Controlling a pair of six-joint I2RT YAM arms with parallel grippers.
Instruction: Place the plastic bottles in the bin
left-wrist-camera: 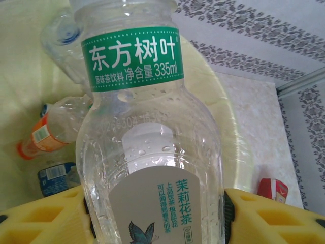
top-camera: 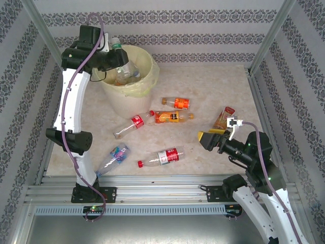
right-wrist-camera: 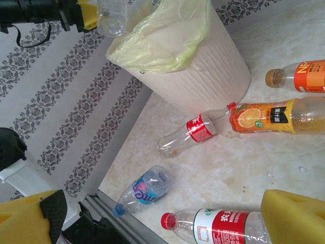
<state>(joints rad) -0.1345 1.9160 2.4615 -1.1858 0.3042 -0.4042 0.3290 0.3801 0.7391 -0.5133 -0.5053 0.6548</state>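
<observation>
Five loose bottles [top-camera: 161,156], one bin [top-camera: 127,104]

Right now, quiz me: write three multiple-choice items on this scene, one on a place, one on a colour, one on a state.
1. The bottle in the left gripper is: A. over the bin; B. lying on the table; C. beside the right arm.
2. Its top label is: A. red; B. blue; C. green.
3. The right gripper is: A. shut on a bottle; B. open, empty; C. shut, empty.

Answers: 1 A, it hangs above the lined bin's mouth. 2 C, the label with white writing is green. 3 B, its yellow fingers stand wide apart, gripping nothing.
</observation>
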